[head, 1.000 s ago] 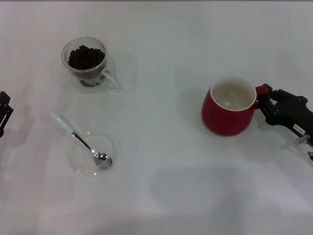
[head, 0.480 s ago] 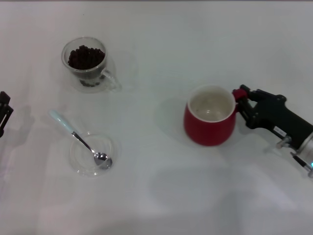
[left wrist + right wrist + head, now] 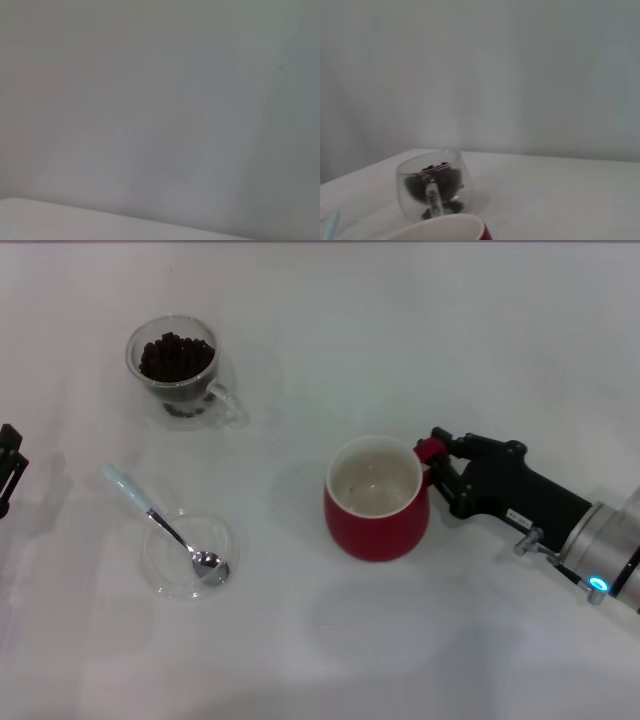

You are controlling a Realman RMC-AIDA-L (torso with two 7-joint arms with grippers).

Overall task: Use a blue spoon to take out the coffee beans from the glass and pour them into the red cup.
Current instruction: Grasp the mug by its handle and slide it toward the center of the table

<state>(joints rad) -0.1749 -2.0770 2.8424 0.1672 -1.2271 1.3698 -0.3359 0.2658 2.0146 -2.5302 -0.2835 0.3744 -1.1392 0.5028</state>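
Observation:
The red cup stands upright near the middle of the table, cream-white inside. My right gripper is shut on its handle at the cup's right side. The cup's rim shows in the right wrist view. The glass with coffee beans stands at the far left; it also shows in the right wrist view. The blue spoon lies with its bowl in a flat clear dish at the near left. My left gripper is parked at the left edge.
The white table holds only these things. The left wrist view shows only a blank pale surface.
My right gripper has dragged the red cup leftward and toward me, from the right side to near the table's middle. The glass, spoon and left arm have not moved.

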